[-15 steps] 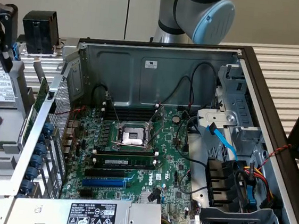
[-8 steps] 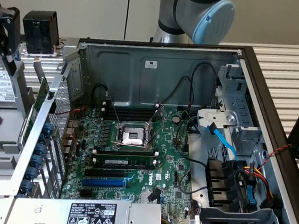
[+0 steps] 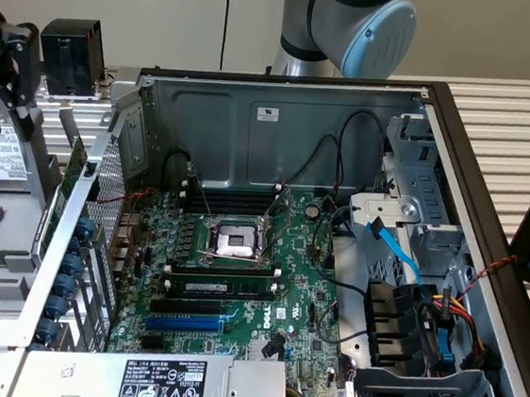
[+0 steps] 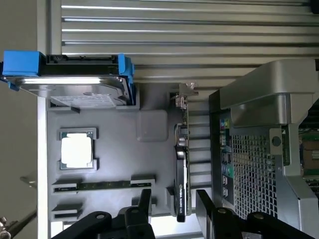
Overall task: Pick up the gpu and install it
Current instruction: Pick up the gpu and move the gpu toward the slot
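End effector (image 4: 173, 194) (jaws wide) flanking gpu (image 4: 181, 169)

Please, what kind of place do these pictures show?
Probably a lab bench for robotic computer assembly: an open computer case with its motherboard exposed, a grey parts tray holding a processor, a hard drive and the gpu, and a robot arm behind the case.

Gpu (image 4: 182, 191) black shroud, seemingly green board edge; drive caddy (image 4: 20, 63) blue; tray (image 4: 114, 149) grey; motherboard (image 3: 231, 342) green.

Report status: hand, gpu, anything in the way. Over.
Hand open, straddling the gpu, gaps both sides. It stands on edge in the grey tray, not installed. CPU and RAM stick lie apart from it; computer case close beside.
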Controlling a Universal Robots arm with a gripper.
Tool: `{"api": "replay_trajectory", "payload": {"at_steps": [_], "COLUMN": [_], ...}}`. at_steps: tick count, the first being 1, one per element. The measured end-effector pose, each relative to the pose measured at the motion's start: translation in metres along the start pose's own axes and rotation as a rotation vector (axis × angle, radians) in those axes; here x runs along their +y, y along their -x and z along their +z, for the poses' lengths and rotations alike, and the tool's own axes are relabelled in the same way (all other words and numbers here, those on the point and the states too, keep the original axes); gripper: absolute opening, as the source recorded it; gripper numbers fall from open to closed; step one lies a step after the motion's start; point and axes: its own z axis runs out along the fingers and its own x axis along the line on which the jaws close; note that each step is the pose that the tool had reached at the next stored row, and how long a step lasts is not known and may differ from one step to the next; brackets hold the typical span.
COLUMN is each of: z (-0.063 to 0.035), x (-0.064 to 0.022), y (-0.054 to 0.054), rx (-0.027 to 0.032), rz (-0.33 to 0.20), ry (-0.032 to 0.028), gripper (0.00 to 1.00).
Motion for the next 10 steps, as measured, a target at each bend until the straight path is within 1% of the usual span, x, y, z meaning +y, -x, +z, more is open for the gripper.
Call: {"api": "replay_trajectory", "payload": {"at_steps": [1, 2, 4, 5, 6, 8, 9, 10], "z": [0.0008, 0.0023, 0.0055, 0.007, 0.0082, 0.01, 0.0113, 0.0125], "x": [0.0, -0.0006, -0.0063, -0.0089, -0.0111, -0.0137, -0.0141, -0.0143], "y": [0.0, 0.0, 0.0, 0.0, 0.0, 0.0, 0.001, 0.002], "rx": [-0.0034, -0.0043, -0.0041, -0.004, -0.0037, -0.003, -0.0031, -0.0035], "rz": [0.0, 0.001, 0.002, 0.002, 0.003, 0.006, 0.007, 0.007], "ry": [0.0026, 0.0047, 0.0088, 0.0119, 0.0164, 0.0316, 0.0358, 0.0377], "gripper": [0.48, 0.48, 0.48, 0.48, 0.48, 0.48, 0.48, 0.48]}}
